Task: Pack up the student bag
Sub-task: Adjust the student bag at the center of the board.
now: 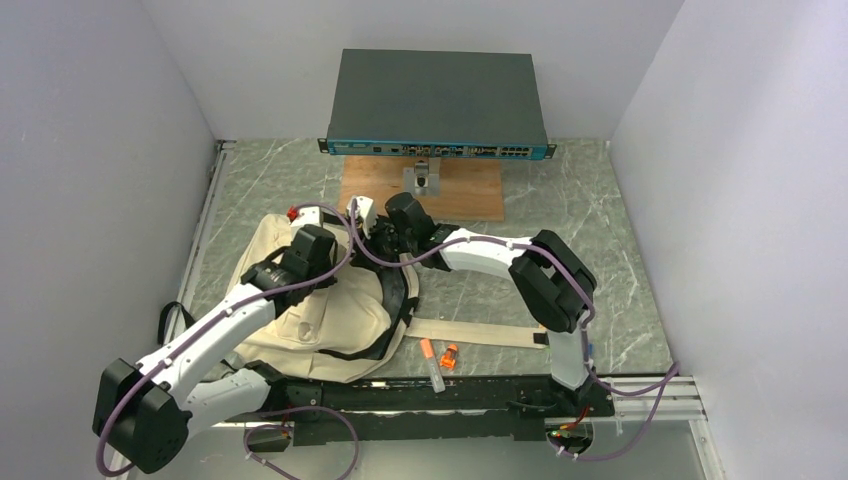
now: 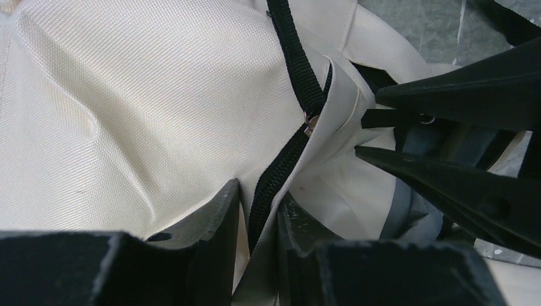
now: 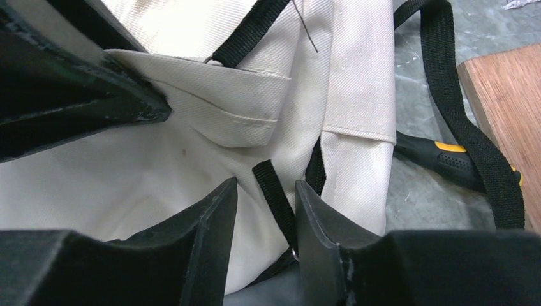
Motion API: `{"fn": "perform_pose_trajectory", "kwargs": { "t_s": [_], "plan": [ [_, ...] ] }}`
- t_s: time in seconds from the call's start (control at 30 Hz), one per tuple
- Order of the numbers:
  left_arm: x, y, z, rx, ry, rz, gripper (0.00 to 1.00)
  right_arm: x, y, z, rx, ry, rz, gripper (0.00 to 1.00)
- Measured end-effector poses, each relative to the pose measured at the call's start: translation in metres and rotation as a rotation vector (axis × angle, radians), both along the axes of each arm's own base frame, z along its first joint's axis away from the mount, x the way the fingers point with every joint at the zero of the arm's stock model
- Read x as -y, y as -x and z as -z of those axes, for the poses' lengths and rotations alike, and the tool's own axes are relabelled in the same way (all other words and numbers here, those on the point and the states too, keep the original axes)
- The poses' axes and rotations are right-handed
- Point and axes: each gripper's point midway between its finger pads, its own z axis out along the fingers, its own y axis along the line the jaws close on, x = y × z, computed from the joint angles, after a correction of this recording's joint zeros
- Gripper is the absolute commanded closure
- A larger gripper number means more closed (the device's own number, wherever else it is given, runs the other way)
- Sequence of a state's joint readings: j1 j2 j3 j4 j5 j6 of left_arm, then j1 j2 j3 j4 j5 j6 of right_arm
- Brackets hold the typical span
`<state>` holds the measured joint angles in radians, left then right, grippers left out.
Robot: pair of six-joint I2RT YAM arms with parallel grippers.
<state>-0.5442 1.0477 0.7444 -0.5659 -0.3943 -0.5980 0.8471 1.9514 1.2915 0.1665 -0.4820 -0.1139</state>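
**A:** Status on the packing?

**B:** Early, imo. The student bag [image 1: 330, 322] lies flat on the counter [image 1: 600, 250], left of centre. One beige strap [image 1: 480, 332] trails off to the right.

**A:** Anything in it yet?

**B:** Can't tell, the inside isn't visible. Loose stuff is out near the front edge though, apart from the bag: an orange-tipped pen [image 1: 428, 349] & a small orange bit [image 1: 450, 355] just beside it. Also a screwdriver [image 3: 440, 156] w/ a black-yellow grip, just beside the bag's top end, under a black webbing band.

**A:** Hands?

**B:** Both at the bag's top edge, close together. The left hand [image 2: 258, 194] is clenched on the cream fabric right at the black zipper [image 2: 281, 166], w/ the zipper tape running between its fingers. The right hand [image 3: 266, 185] is released. Its fingers stand apart, straddling a black tab [image 3: 277, 201], not squeezing it.

**A:** Which step, then?

**B:** Looks like opening the bag. One hand pins the edge, the other lines up on the tab. The zipper looks shut where I can see it; the rest is hidden.

**A:** What's left?

**B:** Prob. nearly everything: unzip, hold the mouth open, load the loose items, zip up.
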Motion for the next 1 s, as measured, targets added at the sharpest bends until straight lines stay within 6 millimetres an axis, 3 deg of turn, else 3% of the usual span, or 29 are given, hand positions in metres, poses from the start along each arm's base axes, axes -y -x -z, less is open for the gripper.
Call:
{"fn": "perform_pose_trajectory", "kwargs": {
  "t_s": [0.17,0.47,0.83,1.0],
  "plan": [
    [0.000,0.001,-0.001,0.009,0.009,0.001,0.73,-0.004,-0.004,0.002,0.001,0.000,0.000,0.60],
    [0.000,0.001,-0.001,0.026,0.024,0.003,0.73,-0.007,-0.008,0.002,-0.032,-0.017,-0.006,1.00],
    [0.004,0.001,-0.001,0.026,0.042,0.015,0.73,0.012,-0.006,-0.008,-0.146,-0.083,0.065,1.00],
    [0.004,0.001,-0.001,0.025,0.042,0.015,0.73,0.035,-0.028,-0.019,-0.247,-0.159,0.124,1.00]
  ]
}}
